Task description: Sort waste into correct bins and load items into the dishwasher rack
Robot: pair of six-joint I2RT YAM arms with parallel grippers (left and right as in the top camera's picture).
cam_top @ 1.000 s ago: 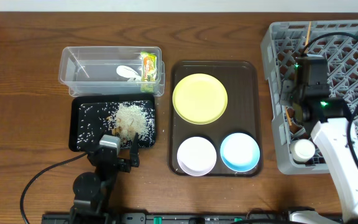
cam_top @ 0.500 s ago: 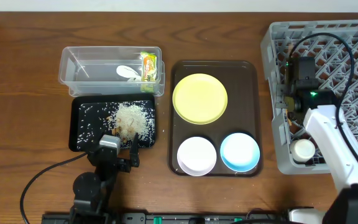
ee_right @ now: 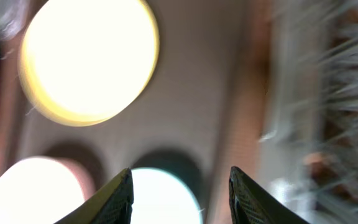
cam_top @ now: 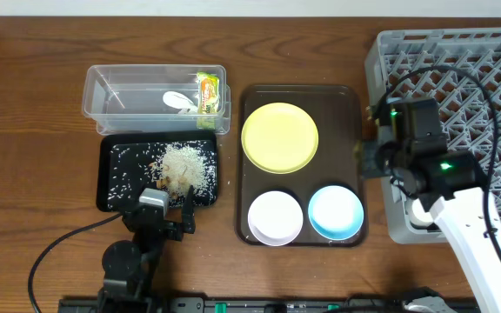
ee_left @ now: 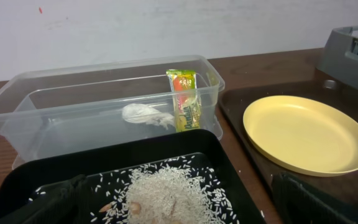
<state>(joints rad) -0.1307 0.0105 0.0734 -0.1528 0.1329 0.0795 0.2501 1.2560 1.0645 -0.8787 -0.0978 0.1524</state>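
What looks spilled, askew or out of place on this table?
A little rice is spilled just right of the black tray; the rest lies inside it. The snack wrapper stands on edge against a wall of the clear tub.

At rear L of table (cam_top: pixel 24 130) sits tub (cam_top: pixel 146 111). In it, wrapper (cam_top: pixel 207 93) stands at R end, w/ scrap (cam_top: pixel 179 103) just L of it. Shallow tray (cam_top: pixel 110 196) lies directly in front of tub, edges touching. Crumbs (cam_top: pixel 185 165) are heaped in its R half, w/ more scattered to L. Serving tray (cam_top: pixel 344 122) is just R of both. On it: plate (cam_top: pixel 279 137) at rear, 2 bowls side by side in front, L bowl (cam_top: pixel 275 217) & R bowl (cam_top: pixel 336 211). Rack (cam_top: pixel 494 78) is at far R, near serving tray's R edge.
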